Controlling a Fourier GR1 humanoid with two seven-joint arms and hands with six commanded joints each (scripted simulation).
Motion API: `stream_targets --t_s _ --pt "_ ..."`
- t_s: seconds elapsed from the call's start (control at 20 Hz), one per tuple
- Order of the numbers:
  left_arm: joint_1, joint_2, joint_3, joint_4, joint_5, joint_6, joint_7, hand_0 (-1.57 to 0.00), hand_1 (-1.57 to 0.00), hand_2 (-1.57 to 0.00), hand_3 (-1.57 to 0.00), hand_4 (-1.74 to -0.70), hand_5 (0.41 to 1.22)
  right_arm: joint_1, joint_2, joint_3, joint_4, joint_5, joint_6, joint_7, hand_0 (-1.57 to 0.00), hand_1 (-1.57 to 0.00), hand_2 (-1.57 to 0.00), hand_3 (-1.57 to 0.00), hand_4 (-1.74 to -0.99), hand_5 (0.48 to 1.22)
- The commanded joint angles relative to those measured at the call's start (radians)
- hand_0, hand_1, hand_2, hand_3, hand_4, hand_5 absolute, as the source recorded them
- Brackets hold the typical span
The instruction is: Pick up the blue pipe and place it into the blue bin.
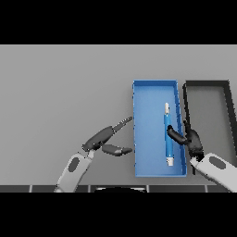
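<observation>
A blue pipe (168,134) with white ends lies lengthwise in the blue bin (147,132), close to its right wall. My right hand (191,140) reaches over the bin's right wall, its thumb at the pipe's middle and its fingers pointing forward by the wall, clear of the pipe. It does not grip the pipe. My left hand (102,137) hovers left of the bin with straight fingers pointing at the bin's left wall, holding nothing.
A black bin (227,99) stands right of the blue one, partly cut off by the view's right edge. The grey table (60,92) stretches to the left and back.
</observation>
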Motion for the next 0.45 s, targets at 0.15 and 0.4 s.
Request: stream_targets --t_s 0.15,0.4 --pt "0.0 0.001 -0.002 0.0 -0.006 0.002 -0.001 0.0 0.0 0.0 0.0 -0.89 0.431 -0.002 0.005 0.015 0.014 -0.012 0.018 -0.005 -0.01 -0.01 -0.01 0.0 -1.022 0.665" --pt "0.007 -0.001 -0.009 -0.004 -0.016 0.01 -0.024 0.0 0.0 0.0 0.0 -0.88 0.431 -0.023 -0.016 0.034 0.009 -0.035 0.032 -0.012 -0.01 -0.01 -0.01 0.0 -1.022 0.643"
